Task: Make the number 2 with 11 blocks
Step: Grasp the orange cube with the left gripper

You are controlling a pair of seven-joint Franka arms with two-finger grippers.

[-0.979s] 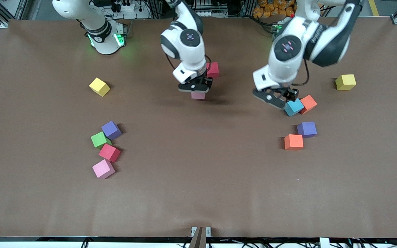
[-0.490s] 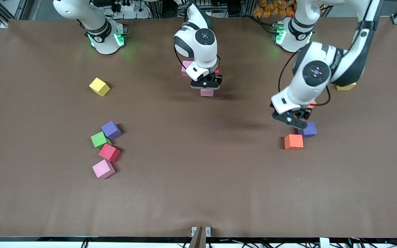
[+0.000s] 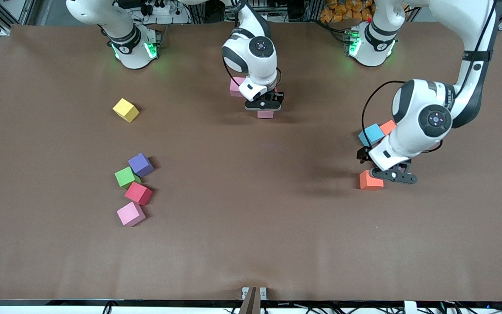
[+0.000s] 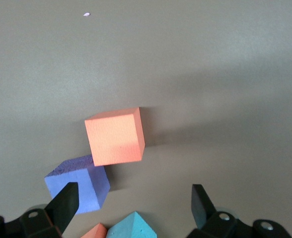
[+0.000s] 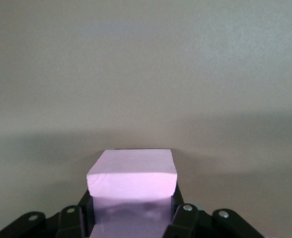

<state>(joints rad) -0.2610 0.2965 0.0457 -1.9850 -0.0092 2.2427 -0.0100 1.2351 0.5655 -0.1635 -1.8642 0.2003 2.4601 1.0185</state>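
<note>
Matte foam cubes on brown felt-like table (image 3: pixel 251 226); right tool (image 3: pixel 265 106) grasping pink cube (image 5: pixel 132 174); left tool (image 4: pixel 133 204) released over orange cube (image 4: pixel 114 136).

A yellow cube (image 3: pixel 125 110) sits on the brown table (image 3: pixel 251 244) toward the right arm's end, at about ten o'clock from the table's middle. A green cube (image 3: pixel 125 177) lies nearer the front camera, at about six o'clock from the yellow one. Cables and orange items lie past the table's edge at twelve o'clock
</note>
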